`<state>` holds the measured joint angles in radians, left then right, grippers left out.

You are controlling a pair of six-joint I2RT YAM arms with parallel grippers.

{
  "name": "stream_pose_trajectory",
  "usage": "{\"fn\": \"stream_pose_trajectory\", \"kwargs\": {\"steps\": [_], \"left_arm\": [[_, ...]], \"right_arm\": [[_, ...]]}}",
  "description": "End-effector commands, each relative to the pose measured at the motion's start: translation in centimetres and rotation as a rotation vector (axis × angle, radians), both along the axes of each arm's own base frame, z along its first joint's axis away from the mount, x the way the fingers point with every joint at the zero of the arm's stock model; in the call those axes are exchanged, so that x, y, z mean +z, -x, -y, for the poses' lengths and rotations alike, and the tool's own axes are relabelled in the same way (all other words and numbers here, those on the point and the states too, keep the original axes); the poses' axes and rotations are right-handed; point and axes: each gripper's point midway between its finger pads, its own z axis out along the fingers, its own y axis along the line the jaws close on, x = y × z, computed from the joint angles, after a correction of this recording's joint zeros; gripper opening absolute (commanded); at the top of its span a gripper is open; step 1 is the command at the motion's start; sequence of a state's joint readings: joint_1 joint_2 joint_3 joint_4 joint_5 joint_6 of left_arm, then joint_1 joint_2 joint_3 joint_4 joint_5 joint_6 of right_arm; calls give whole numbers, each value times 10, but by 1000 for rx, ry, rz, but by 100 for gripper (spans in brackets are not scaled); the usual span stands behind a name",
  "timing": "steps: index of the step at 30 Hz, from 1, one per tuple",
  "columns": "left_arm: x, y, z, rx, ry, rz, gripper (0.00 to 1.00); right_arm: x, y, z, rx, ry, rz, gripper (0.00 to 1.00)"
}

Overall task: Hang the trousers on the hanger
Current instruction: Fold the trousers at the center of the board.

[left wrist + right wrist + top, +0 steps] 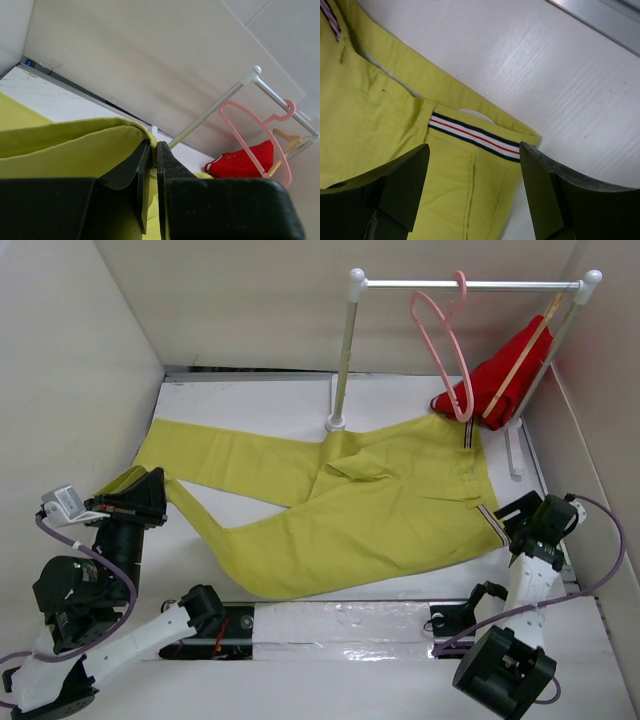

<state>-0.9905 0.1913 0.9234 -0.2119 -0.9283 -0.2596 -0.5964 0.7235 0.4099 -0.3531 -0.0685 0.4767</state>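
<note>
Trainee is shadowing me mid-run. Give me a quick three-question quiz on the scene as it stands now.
1. True or false: the left gripper is shut on the trousers.
2. Where is the pink hanger? A) lying on the trousers B) hooked on the rail C) threaded through a trouser leg
3. Fill in: the right gripper stands ___ over the striped waistband.

Key: 1 true; 2 B; 3 open.
</note>
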Motion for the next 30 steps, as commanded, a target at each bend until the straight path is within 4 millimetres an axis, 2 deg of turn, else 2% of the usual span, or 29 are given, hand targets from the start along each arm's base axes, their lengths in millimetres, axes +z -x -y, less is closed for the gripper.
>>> {"fn": "stream_pose_trajectory", "kwargs": {"steps": [1,5,8,9,12,14,15,16,17,18,19,20,21,22,24,25,28,29,30], "left_arm": [[13,6,-9,1,69,48,0],[14,11,-19,12,101,63,0],[13,12,-21,15,109,70,0],[13,12,-21,18,105,67,0],[13,10,-18,14,93,61,0],[13,9,-16,14,86,56,0],[12,9,-17,20,90,54,0],[12,9,-18,25,90,53,0],[10,8,-18,30,88,48,0],[10,8,-20,42,89,44,0],[9,8,-21,47,91,42,0],[9,7,-21,51,87,39,0],[8,7,-22,61,87,34,0],[7,6,-22,65,83,30,0],[8,8,-24,61,104,29,0],[9,11,-29,59,126,43,0],[10,12,-37,92,148,62,0],[9,11,-38,105,144,51,0],[9,10,-37,109,137,44,0]], "right_arm": [[-15,28,0,-92,-30,-107,77],[-32,29,-11,-89,-102,-117,75],[-49,27,-15,-93,-148,-132,74],[-61,25,-17,-88,-175,-141,74],[-70,11,-24,-48,-243,-126,69],[-69,4,-25,-26,-268,-126,63],[-68,-3,-24,-21,-275,-103,56],[-66,-4,-22,-29,-265,-96,26],[-59,-6,-18,-35,-244,-82,16],[-56,-4,-16,-44,-231,-79,10],[-39,-4,-9,-63,-173,-30,6],[-24,-5,-4,-75,-131,-2,6],[-17,6,4,-119,-78,-24,6],[-2,10,12,-151,-25,0,6],[46,21,21,-178,101,75,6],[61,30,29,-224,151,70,5],[96,44,35,-242,212,11,0],[117,54,37,-267,253,15,0],[118,58,34,-261,263,13,0]]}}
